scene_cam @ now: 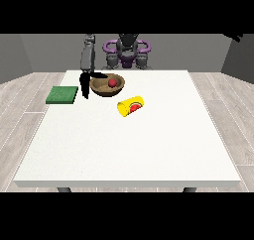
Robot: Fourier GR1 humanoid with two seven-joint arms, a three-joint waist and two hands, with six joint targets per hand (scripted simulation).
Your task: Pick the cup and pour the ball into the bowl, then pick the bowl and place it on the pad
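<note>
bowl (107,86) of brown wood sits toward the far left of the white counter (129,150), with a red ball (112,83) resting inside it, right of the bowl's middle. the hand at the view's left (87,84) reaches down from a grey forearm (87,58) to the bowl's left rim; one dark finger lies across the rim's far edge while the others hang down just outside the bowl's left side, so the fingers look spread around the rim, though whether they actually clasp it cannot be told from this view. a yellow cup (130,106) with a red and green watermelon pattern lies on its side on the counter, just near and right of the bowl, apart from it, its open mouth turned toward the near left. a green pad (62,94) lies flat at the counter's left edge, left of the hand and the bowl, not touching either. the robot's torso (127,51), grey with purple rings at the shoulders, stands behind the counter's far edge. its other hand shows at the view's top right corner. the near half of the counter carries nothing else that can be made out, and grey wood floor (20,105) runs around it on both sides.
</note>
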